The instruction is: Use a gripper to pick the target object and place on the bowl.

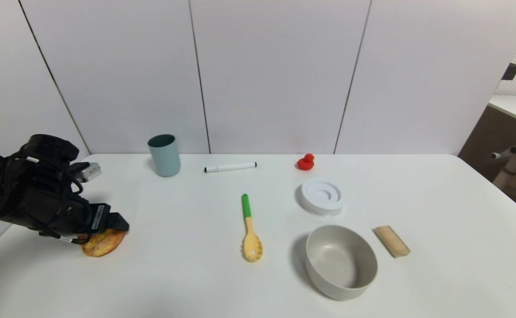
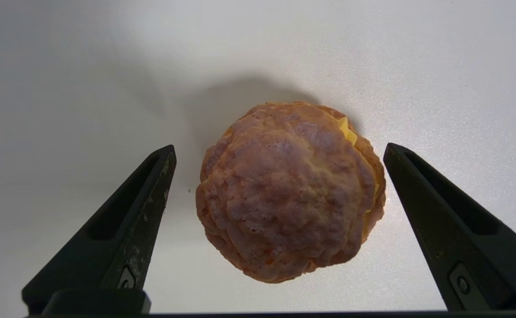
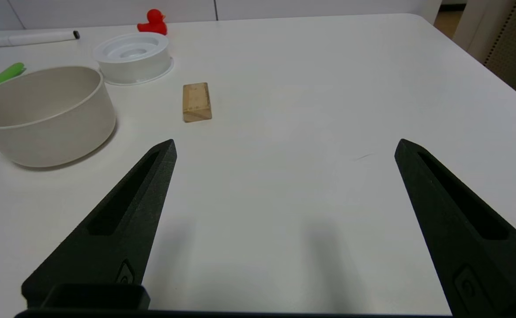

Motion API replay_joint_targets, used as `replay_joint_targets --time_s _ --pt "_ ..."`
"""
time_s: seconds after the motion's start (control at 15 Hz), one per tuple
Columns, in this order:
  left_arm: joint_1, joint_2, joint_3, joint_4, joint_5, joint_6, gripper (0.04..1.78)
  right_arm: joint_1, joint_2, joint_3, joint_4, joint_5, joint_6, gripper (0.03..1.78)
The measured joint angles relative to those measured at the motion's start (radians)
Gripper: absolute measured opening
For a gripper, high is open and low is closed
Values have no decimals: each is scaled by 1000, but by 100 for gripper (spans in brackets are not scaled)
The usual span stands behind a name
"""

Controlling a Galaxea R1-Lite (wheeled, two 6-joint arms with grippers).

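The golden-brown cream-puff bun (image 1: 104, 244) with yellow filling lies on the white table at the near left, partly hidden by my left gripper (image 1: 107, 227). In the left wrist view the bun (image 2: 288, 190) sits between the two black fingers (image 2: 152, 185), which stand wide apart with a gap on each side. My left gripper (image 2: 280, 150) is open and just above the bun. The beige-grey bowl (image 1: 340, 261) stands empty at the near right; it also shows in the right wrist view (image 3: 41, 115). My right gripper (image 3: 284, 145) is open and empty over bare table, out of the head view.
A yellow spoon with a green handle (image 1: 250, 229) lies mid-table. A white ringed dish (image 1: 322, 196), a red duck (image 1: 306, 162), a white marker (image 1: 230, 167) and a teal cup (image 1: 164, 155) stand farther back. A tan wooden block (image 1: 392, 240) lies right of the bowl.
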Motion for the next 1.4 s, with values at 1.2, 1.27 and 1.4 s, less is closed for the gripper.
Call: replay_joint_targets --time_s 1.2,1.27,1.4 --pt "-79 -61 -4 -29 0 0 82 0 0 0 0 0 0 171" --pt "-109 -81 -30 -30 1 0 82 0 0 0 0 0 0 171" --pt "-179 -120 -93 -42 1 -3 82 0 0 0 0 0 0 171"
